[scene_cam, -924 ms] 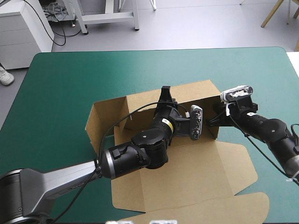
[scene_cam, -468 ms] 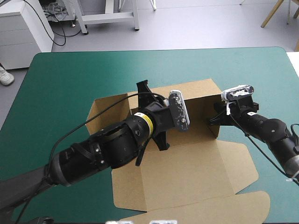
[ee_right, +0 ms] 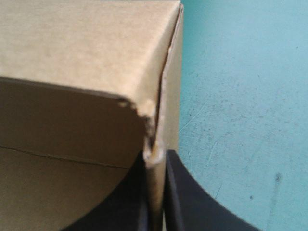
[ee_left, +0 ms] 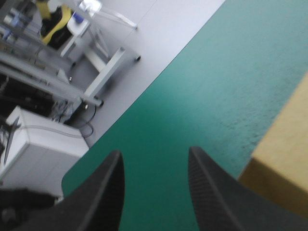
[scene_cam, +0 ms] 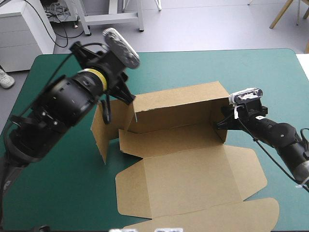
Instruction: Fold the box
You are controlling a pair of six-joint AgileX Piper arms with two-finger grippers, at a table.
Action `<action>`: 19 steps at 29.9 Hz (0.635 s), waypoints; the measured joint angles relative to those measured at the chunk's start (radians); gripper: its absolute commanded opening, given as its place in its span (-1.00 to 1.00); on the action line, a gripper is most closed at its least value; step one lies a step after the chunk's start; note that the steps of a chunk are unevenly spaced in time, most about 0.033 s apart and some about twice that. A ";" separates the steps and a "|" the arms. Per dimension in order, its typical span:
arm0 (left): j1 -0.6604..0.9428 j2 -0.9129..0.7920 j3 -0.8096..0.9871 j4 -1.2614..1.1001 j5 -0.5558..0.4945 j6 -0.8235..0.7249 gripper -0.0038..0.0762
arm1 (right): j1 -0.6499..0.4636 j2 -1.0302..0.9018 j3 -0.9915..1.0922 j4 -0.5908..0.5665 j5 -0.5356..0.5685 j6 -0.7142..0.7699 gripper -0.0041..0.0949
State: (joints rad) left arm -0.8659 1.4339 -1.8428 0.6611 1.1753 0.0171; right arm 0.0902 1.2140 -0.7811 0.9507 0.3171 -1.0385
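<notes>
The brown box [scene_cam: 188,169] lies open in the middle of the table, its back wall and both side walls raised and its lid [scene_cam: 203,212] flat toward the front edge. My right gripper [scene_cam: 223,122] is shut on the box's right wall, and the wall's edge [ee_right: 155,159] shows between its fingers in the right wrist view. My left gripper [scene_cam: 125,93] hangs raised above the box's back left corner. Its fingers [ee_left: 108,192] stand apart with nothing between them, over the teal-green cover [ee_left: 216,96]. A corner of the box [ee_left: 284,159] shows beside it.
The left arm's thick body [scene_cam: 63,111] hangs over the table's left back part, to the left of the box's left wall [scene_cam: 99,128]. Teal-green cover [scene_cam: 58,193] shows to the left and right of the box and behind it, and the table's right edge [scene_cam: 301,77] is close behind my right arm.
My left arm has lifted out of the box's inside and swung back and to the left, above the back left corner. The right gripper has kept its hold on the right wall.
</notes>
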 measured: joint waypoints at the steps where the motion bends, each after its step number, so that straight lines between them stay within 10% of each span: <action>1: 0.055 -0.003 -0.006 -0.016 0.008 0.000 -0.13 | 0.000 0.000 0.000 0.000 0.000 0.000 -0.96; 19: 0.965 -0.107 0.478 -0.526 -0.225 0.034 -0.13 | 0.000 0.000 0.000 -0.004 -0.004 0.017 -0.96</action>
State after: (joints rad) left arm 0.0986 1.3269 -1.3645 0.1354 0.9507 0.0511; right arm 0.0902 1.2140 -0.7811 0.9468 0.3129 -1.0211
